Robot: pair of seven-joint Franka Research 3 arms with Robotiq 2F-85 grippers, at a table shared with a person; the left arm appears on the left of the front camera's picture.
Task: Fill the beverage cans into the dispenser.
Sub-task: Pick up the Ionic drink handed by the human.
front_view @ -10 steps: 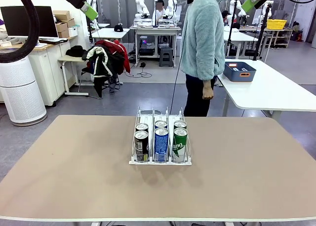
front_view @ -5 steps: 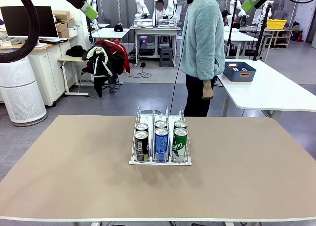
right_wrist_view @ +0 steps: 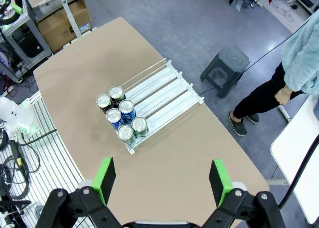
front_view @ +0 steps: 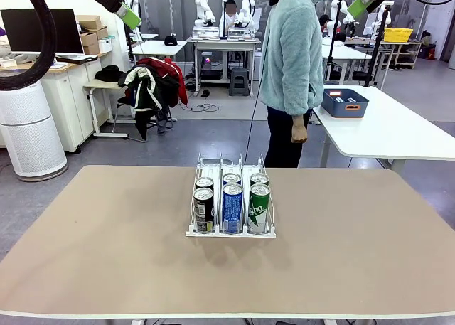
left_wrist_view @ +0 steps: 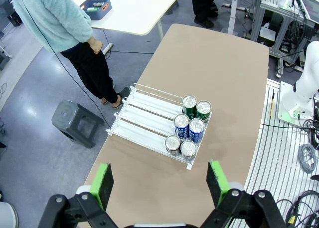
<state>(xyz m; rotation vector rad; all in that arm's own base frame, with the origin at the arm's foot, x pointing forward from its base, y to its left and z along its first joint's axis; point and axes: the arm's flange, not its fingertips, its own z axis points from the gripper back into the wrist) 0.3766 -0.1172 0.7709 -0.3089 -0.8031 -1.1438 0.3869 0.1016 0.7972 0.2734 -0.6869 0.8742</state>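
Six beverage cans [front_view: 232, 200] racked in the dispenser [front_view: 221, 160], both grippers idle above it.
Two cans stood upright per lane against the dispenser's low lip, robot-side end; lanes ran lengthwise toward the person [front_view: 291, 62], far halves bare. Left gripper [left_wrist_view: 160, 174] and right gripper [right_wrist_view: 162, 172] hung high over the dispenser, jaws spread wide and empty, neither clearly nearer; further cans would likely load from its far end.

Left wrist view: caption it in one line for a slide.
Open left gripper high over the table; six beverage cans fill one end of the dispenser.
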